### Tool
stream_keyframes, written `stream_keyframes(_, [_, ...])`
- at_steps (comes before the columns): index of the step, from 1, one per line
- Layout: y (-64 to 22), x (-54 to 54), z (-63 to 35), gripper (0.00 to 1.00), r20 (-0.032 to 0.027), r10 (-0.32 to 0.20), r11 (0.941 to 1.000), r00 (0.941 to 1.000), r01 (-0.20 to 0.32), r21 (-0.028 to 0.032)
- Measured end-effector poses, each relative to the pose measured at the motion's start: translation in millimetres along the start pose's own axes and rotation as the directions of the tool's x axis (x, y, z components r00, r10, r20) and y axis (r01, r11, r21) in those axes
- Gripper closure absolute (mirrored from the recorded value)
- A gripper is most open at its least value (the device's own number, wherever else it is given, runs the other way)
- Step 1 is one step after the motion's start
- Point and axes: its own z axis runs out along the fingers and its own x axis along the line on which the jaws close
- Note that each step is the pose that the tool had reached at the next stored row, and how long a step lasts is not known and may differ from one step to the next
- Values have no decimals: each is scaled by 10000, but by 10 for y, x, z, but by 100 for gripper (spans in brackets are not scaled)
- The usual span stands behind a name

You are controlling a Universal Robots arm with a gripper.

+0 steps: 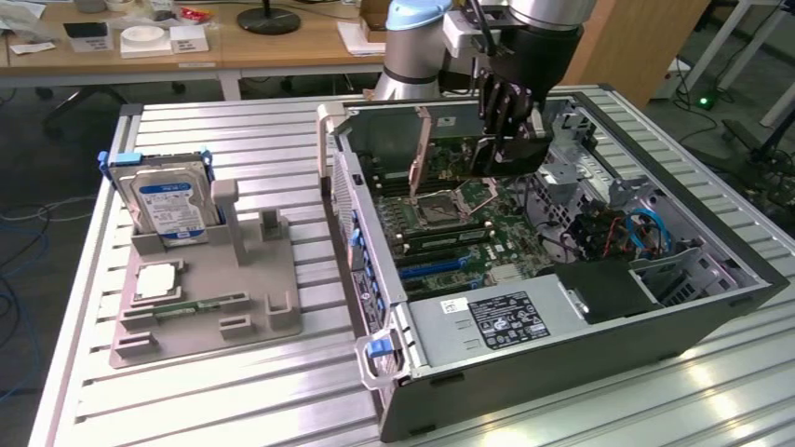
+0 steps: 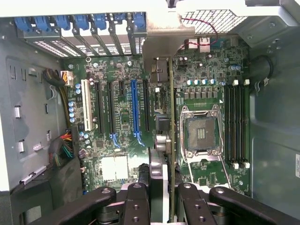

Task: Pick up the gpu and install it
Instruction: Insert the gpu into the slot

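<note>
The gpu hangs on edge inside the open computer case, above the motherboard. My gripper reaches down from above and is shut on the card's upper edge. In the wrist view the gpu appears edge-on as a thin green line with its silver bracket at the far end by the case's rear slot openings. It sits between my black fingers, with the gripper closed around it. The card lies between the blue expansion slot and the processor socket, clear of the board.
A grey parts holder on the slatted table at the exterior view's left carries a hard drive, a chip and a memory stick. Inside the case are the power supply, cable bundles and memory slots.
</note>
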Motion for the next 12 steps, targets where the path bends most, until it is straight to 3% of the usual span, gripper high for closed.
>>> stream_keyframes(7, [15,2,18,72,4,-104,9999,9999,104,-4])
stream_keyframes(12, [14,55,89,72,4,-287,9996,9996,287,-19])
